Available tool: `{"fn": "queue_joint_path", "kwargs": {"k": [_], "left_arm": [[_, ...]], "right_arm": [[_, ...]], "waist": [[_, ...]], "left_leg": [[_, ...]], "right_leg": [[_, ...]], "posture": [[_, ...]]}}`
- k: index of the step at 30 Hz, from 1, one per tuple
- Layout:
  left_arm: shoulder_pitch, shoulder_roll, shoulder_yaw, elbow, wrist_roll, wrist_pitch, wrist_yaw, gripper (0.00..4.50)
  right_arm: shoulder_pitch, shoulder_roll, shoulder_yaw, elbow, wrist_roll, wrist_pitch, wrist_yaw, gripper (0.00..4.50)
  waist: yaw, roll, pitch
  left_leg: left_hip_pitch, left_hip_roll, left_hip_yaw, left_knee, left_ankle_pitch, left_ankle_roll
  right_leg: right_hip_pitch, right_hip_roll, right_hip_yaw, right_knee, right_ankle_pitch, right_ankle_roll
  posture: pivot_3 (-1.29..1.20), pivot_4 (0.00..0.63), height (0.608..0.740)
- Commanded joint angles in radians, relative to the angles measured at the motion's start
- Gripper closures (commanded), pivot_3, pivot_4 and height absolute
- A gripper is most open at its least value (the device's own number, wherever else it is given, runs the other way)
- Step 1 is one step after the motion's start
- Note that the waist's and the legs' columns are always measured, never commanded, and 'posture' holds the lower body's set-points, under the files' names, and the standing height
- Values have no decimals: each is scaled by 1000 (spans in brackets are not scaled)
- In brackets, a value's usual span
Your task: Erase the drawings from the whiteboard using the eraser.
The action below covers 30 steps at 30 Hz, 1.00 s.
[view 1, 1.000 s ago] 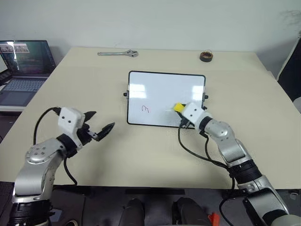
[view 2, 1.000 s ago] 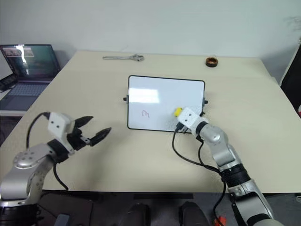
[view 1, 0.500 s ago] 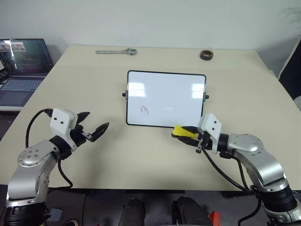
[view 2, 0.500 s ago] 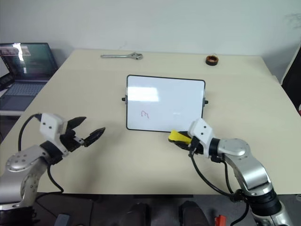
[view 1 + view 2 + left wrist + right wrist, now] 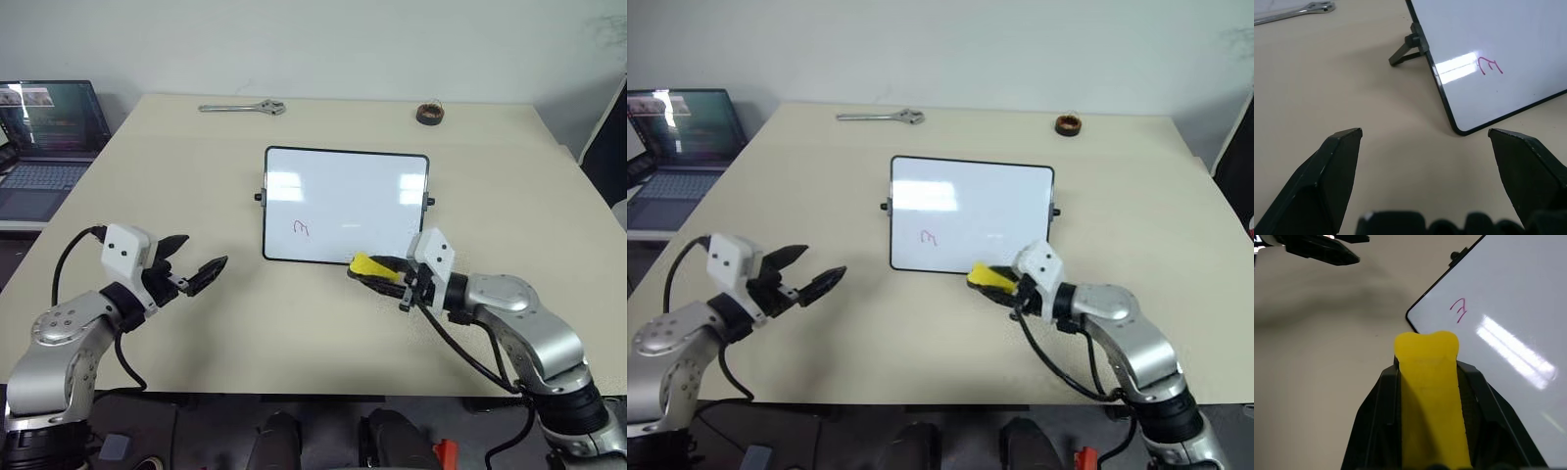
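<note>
Eraser: a small yellow block pinched between the two black fingers of the right gripper. It sits over the near edge of the board, toward the board's right corner. In the right wrist view the yellow block fills the gap between the fingers and sticks out past their tips.
Board: a white glossy rectangle with a thin black frame and rounded corners, lying near the middle of the table. A small black knob shows on each short side.
Drawing: one small red mark like a "3" on the left part of the board, close to its near edge. The rest of the white surface looks clean apart from glare.
Right gripper: jaws clamped on the eraser, pointing toward the robot's left, at the board's near edge.
Left gripper: jaws spread wide with nothing between them. It hangs over bare table, to the left of the board and apart from it, its tips pointing toward the board's near left corner.
Table: pale beige top that carries everything.
Wrench: silver, lying flat near the far edge, beyond the board.
Tape roll: dark and round, near the far edge on the right.
Laptop: open with a lit screen, off the table's left side.
</note>
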Motion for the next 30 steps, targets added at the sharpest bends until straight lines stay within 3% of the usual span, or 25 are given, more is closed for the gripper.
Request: {"fn": "queue_joint_path", "kwargs": {"k": [1,8,15,21,26,30], "left_arm": [[-30,11,-24,-41,-5,-1,-12,0],[-89,18,-61,-19,2,-3,-21,0],[-76,17,-59,-39,10,-6,-19,0],[-46,20,-47,-53,8,-8,-20,0],[-40,19,-53,-53,7,-11,-24,0],[-48,20,-58,-43,8,-14,-30,0]], "right_arm": [[-202,80,161,230,-259,-257,-112,3356],[-493,274,241,722,-405,-467,-198,3356],[-641,361,296,1178,-527,-638,-242,3356],[-579,323,348,1209,-590,-707,-150,3356],[-647,339,257,1246,-604,-703,-400,3356],[-663,332,259,1268,-606,-704,-388,3356]], "waist": [[-10,0,0],[-13,0,0],[-14,0,0],[-15,0,0],[-11,0,0],[-1,0,0]], "left_leg": [[1,0,1,0,0,0],[-2,0,0,0,0,0],[-2,1,1,0,0,0],[3,1,0,0,0,0],[7,1,-1,1,0,0],[7,0,-2,1,1,0]], "right_leg": [[0,1,1,1,0,0],[-3,2,0,2,0,-1],[-3,-1,0,3,0,-1],[1,0,0,4,0,-2],[4,0,-1,6,0,-2],[3,0,-1,9,1,-3]], "posture": [[0,150,740],[0,150,740],[0,150,740],[0,150,740],[0,150,740],[0,150,740]]}}
